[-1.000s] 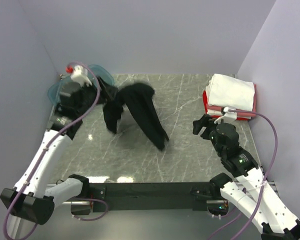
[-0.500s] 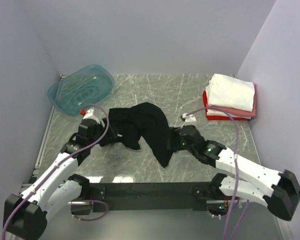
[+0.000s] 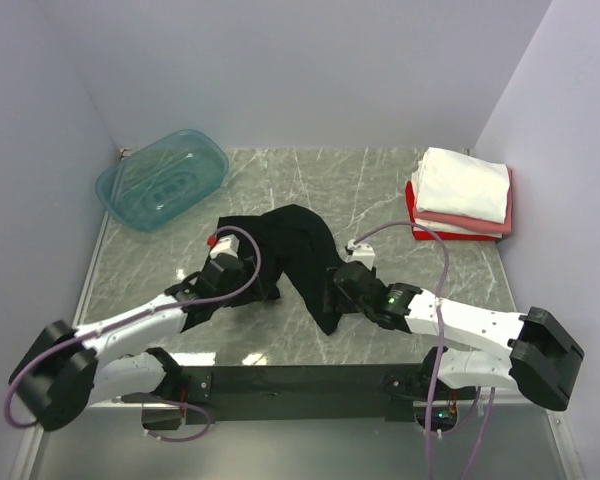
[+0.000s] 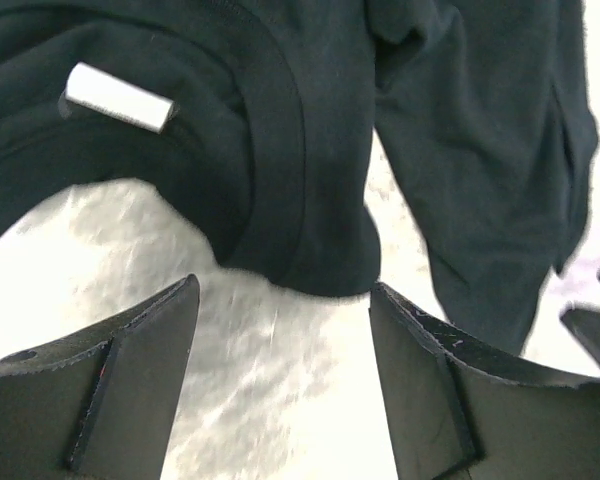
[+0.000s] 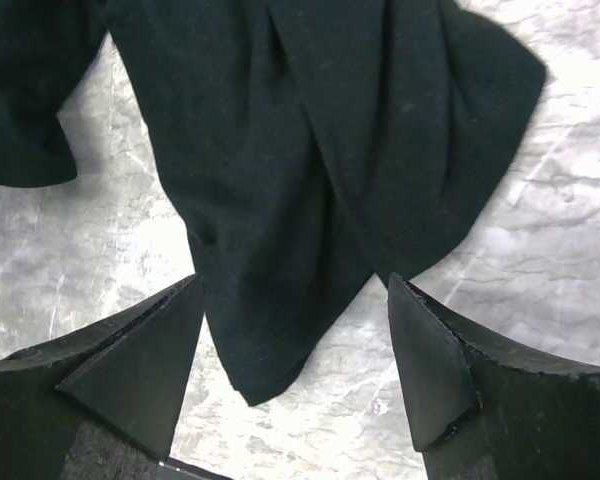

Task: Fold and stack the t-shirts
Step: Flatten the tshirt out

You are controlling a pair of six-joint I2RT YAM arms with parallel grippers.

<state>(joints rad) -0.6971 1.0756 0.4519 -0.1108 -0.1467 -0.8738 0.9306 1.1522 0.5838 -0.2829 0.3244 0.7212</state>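
Observation:
The black t-shirt (image 3: 292, 248) lies crumpled in the middle of the marble table. Its collar with a white label (image 4: 118, 97) faces my left gripper (image 4: 282, 300). That gripper is open and low over bare marble, just short of the collar edge, at the shirt's near-left side (image 3: 248, 281). My right gripper (image 5: 295, 290) is open too, its fingers above and on either side of a flat-lying corner of the shirt's hem (image 5: 265, 350), at the shirt's near-right tip (image 3: 332, 293). Folded white (image 3: 466, 183), pink (image 3: 470, 221) and red (image 3: 418, 222) t-shirts are stacked at the back right.
A translucent teal plastic tub (image 3: 162, 177) stands at the back left, against the wall. Grey walls close in the table on the left, back and right. A black rail (image 3: 300, 380) runs along the near edge between the arm bases.
The black shirt, held up near the tub a second ago, now lies on the table. My left arm has dropped and moved right to the collar; my right arm has swung left to the hem.

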